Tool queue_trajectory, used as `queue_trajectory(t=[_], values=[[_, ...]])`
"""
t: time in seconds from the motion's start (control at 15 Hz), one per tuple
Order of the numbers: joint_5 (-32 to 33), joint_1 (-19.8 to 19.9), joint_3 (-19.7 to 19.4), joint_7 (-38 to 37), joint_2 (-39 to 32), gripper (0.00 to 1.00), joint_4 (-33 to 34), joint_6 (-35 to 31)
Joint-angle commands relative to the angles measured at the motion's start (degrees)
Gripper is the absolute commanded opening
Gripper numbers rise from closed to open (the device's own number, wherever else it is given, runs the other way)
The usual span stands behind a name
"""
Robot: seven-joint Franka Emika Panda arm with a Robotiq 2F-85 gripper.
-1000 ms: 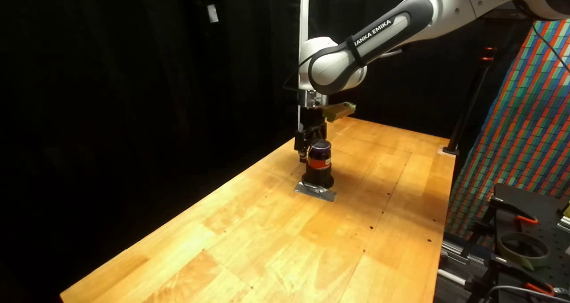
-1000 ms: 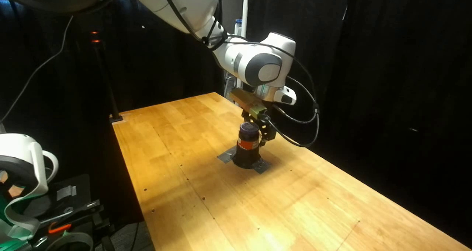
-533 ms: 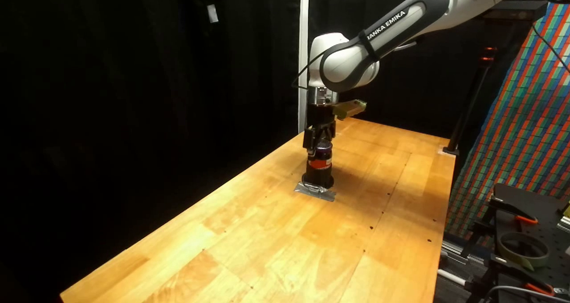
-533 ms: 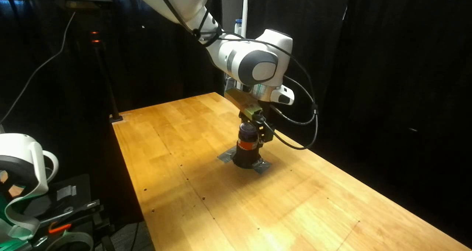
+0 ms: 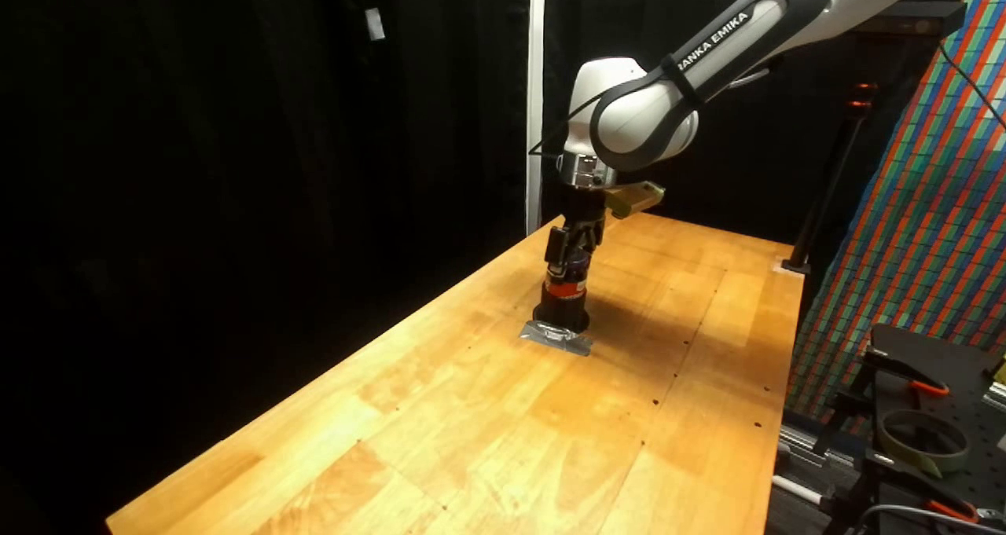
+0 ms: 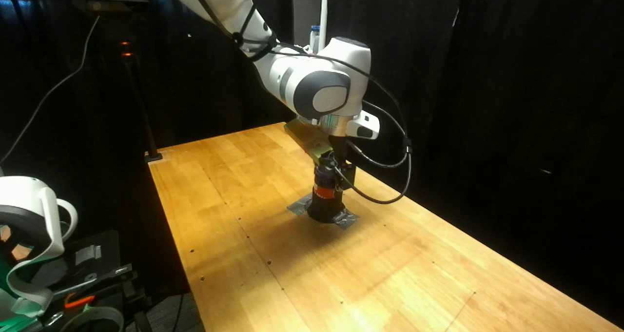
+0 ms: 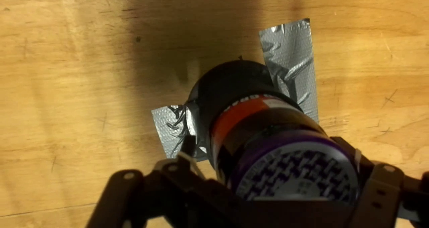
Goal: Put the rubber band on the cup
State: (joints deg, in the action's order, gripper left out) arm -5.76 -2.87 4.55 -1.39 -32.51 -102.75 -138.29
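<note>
The cup is a dark cylinder with an orange-red stripe and a purple patterned top. It stands upright on the wooden table in both exterior views (image 5: 566,290) (image 6: 325,192) and fills the lower middle of the wrist view (image 7: 234,116). My gripper (image 7: 266,142) is open, with one finger on each side of the cup's top; in an exterior view the gripper (image 5: 575,256) covers part of that top. A thin pale strip, likely the rubber band (image 7: 358,156), shows on both fingers in the wrist view. Whether it touches the cup is unclear.
Silver tape strips (image 7: 291,54) hold the cup's wide black base to the wooden table (image 5: 503,425). A thin black post (image 6: 141,107) stands at a far table corner. A side bench with a tape roll (image 5: 923,441) is beyond the table edge.
My gripper has moved from beside and behind the cup to over its top, so the top is between the fingers. The cup has not moved.
</note>
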Motion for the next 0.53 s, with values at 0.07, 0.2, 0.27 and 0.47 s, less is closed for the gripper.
queue_trajectory(t=[0.07, 0.2, 0.27, 0.47], values=[[-2.0, 1.5, 0.9, 2.3, 6.3, 1.0, -9.5, -3.9], [-2.2, 1.7, 1.0, 2.6, 7.4, 1.0, -11.4, -4.7], [-2.3, 1.9, 1.1, 2.8, 7.9, 1.0, -12.2, -4.8], [-2.5, 2.3, 1.1, 3.5, 9.2, 1.0, -14.6, -5.1]])
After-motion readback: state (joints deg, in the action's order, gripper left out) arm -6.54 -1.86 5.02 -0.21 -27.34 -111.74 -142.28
